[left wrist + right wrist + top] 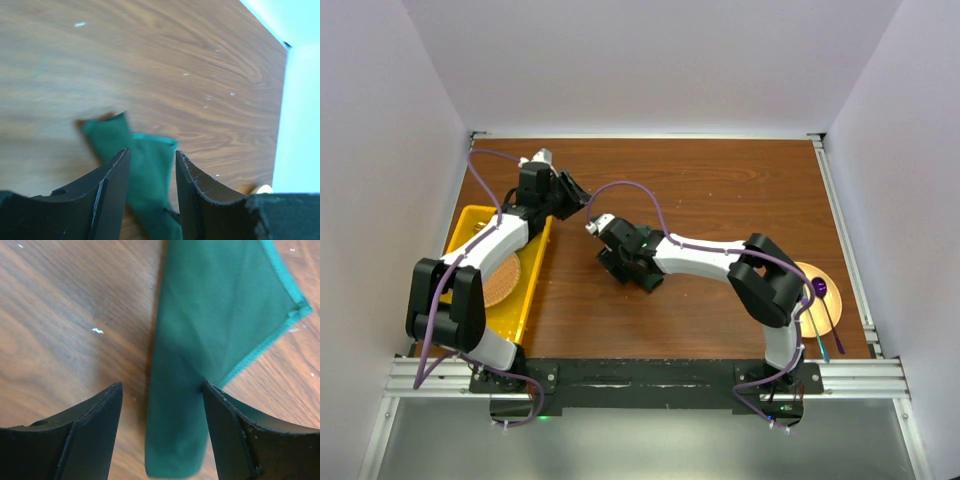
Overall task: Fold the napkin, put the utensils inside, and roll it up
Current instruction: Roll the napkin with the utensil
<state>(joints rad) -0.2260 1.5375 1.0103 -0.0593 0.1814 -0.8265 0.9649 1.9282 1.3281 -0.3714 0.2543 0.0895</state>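
Observation:
The green napkin [210, 330] lies on the wooden table as a narrow roll with a loose flap at one end. My right gripper [162, 385] is open and straddles the roll just above it, near the roll's end. My left gripper [152, 152] is also open, hovering beside the napkin [145, 170]. The utensils lie in plain view on the plate at the right. From above, the right gripper [630, 268] covers the napkin and the left gripper [577, 195] sits just up and left of it.
A yellow tray [470, 225] with a round woven mat [505, 282] stands at the left edge under the left arm. An orange plate [832, 285] with a purple piece [818, 290] and a blue stick [815, 340] sits near right. White walls enclose the table.

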